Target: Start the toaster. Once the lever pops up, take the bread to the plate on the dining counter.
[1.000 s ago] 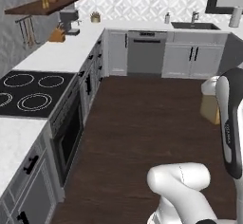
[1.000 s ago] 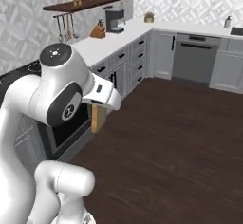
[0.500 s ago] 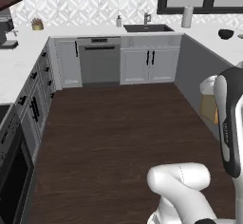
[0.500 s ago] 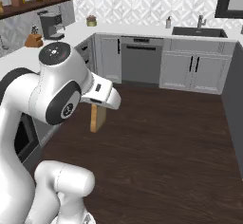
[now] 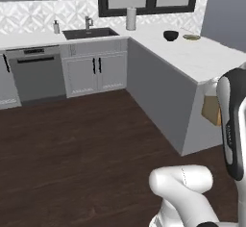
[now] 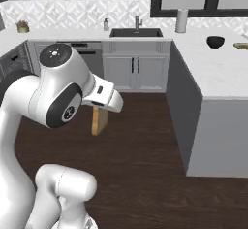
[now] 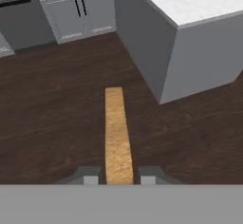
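My gripper (image 7: 117, 180) has its two tips clamped on the bread (image 7: 117, 135), a golden-tan slice seen edge-on, held above the dark wood floor. The plate (image 5: 191, 37), flat and grey-beige, lies on the white marble dining bench (image 5: 192, 60) near its far end, just beside a dark bowl (image 5: 170, 35)
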